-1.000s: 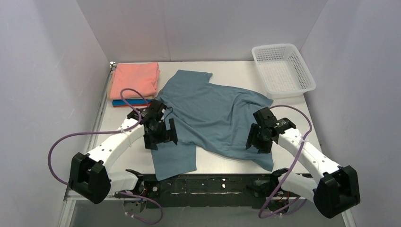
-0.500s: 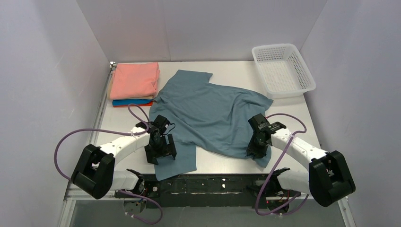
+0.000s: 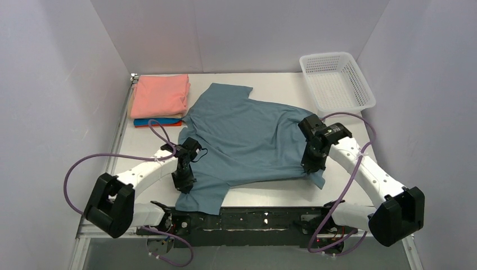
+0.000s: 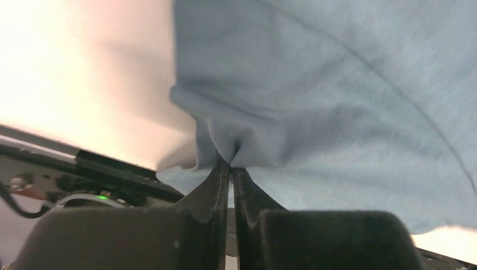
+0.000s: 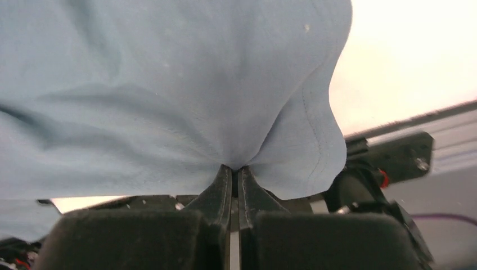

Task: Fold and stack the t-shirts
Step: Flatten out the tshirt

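A large dusty blue-grey t-shirt [image 3: 247, 138] lies spread over the middle of the table. My left gripper [image 3: 183, 184] is shut on a pinch of its near left hem, seen bunched at the fingertips in the left wrist view [image 4: 231, 164]. Over at the shirt's near right corner, my right gripper [image 3: 309, 167] is shut on the cloth, which puckers into the jaws in the right wrist view [image 5: 235, 169]. A salmon-pink folded t-shirt [image 3: 161, 95] tops a stack at the back left, with orange and bright blue folded shirts [image 3: 157, 121] showing beneath it.
A white plastic mesh basket [image 3: 336, 82] stands at the back right corner. White walls close in the table [image 3: 281, 84] on three sides. The black base rail [image 3: 247, 219] runs along the near edge between the arm mounts.
Both grippers have closed on the blue-grey shirt's near edge. The near edge has been drawn up and gathered, the right corner pulled away from the table's front.
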Controlling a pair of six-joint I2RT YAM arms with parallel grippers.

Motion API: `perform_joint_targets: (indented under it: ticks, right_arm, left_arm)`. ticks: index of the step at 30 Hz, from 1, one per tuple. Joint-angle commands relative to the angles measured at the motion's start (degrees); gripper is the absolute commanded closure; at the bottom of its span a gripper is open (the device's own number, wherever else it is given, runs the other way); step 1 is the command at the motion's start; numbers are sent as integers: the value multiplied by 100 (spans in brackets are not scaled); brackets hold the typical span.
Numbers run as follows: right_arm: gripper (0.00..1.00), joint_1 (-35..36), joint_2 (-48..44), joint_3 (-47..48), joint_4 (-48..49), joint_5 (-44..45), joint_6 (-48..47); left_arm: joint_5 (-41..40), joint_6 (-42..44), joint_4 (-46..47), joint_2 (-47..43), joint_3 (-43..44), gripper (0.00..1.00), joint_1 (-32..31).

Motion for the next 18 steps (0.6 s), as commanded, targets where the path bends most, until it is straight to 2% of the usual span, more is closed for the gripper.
perform_joint_targets:
  ticks: [1,3,4,6,8,9,10,11,12,14,18]
  right_arm:
    - [99,-68,102,639,-2461,15,-414]
    - [99,-70,232,534,-2603,-195,-511]
    - [91,-70,251,413,-2498,-232,-599]
    - [53,-116,347,322,-2309,-157,-607]
    - [33,-139,414,433,-2186,87,-492]
    - [27,-150,429,580,-2129,190,-458]
    - [25,-176,428,703,-2068,259,-474]
    - [24,-210,428,837,-2009,319,-503]
    - [23,-256,414,950,-1964,392,-545]
    - [23,-352,392,1131,-1819,573,-588]
    - [22,-568,258,1133,-1097,458,-712]
  left_arm:
    - [-776,-19,-1577,-550,159,100,1]
    - [-675,50,-1607,-641,168,100,3]
    - [-646,58,-1618,-659,169,100,-1]
    - [-663,69,-1668,-660,201,100,3]
    - [-744,66,-1794,-645,267,100,3]
    - [-767,76,-1872,-627,319,100,3]
    - [-765,92,-1940,-612,363,100,3]
    - [-749,108,-2006,-614,412,93,3]
    - [-738,115,-2069,-622,442,80,3]
    - [-704,128,-2161,-690,469,66,2]
    - [-543,240,-2223,-1027,557,17,3]
